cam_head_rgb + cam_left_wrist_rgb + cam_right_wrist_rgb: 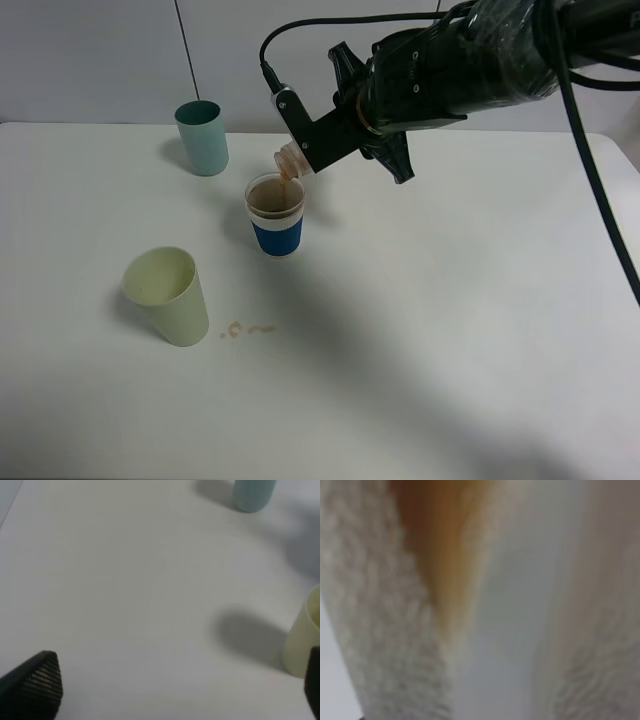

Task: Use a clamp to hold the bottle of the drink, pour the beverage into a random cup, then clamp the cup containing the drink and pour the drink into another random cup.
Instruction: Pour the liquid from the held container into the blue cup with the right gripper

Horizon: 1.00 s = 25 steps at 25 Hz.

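White tabletop is carrying the blue-banded cup mid-frame. Over it, right gripper jaws are pinching the tipped bottle, beverage streaming in, while left gripper jaws are sitting spread.

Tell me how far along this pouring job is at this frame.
Done: the right gripper has the bottle clamped and tipped. In hand: beverage is running from its neck into the blue-banded cup, which already holds brown liquid. Left: finishing the pour into that cup and righting the bottle; the teal cup stands apart at the back. A few brown drops lie on the table.
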Available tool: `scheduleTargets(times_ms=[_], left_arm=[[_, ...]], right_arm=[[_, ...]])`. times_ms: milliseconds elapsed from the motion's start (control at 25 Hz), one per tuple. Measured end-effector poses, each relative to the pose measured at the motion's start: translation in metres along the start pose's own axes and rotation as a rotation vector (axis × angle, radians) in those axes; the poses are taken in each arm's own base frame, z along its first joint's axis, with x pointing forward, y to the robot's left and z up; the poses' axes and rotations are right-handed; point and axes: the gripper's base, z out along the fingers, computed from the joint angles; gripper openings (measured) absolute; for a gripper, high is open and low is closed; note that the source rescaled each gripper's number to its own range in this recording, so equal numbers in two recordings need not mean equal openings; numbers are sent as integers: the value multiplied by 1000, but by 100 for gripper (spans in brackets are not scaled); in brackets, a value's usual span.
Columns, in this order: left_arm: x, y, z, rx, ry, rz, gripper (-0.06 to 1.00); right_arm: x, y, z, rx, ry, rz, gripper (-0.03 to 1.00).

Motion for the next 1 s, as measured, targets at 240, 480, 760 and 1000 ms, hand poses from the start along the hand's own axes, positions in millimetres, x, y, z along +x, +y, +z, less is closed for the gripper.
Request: scheduleTargets(times_ms=[240,480,760,1000], left_arm=[[0,0,0,0,0,0,93],[0,0,0,0,0,0,93],[0,0,0,0,0,0,93],[0,0,0,0,0,0,93]], right_arm=[[-2,-1,-1,9,-2,-14,1],[-3,-2,-1,23,3,-38,1],[-5,-4,-3,43,6,-73,1],[-6,-6,-3,59,12,-78,1]])
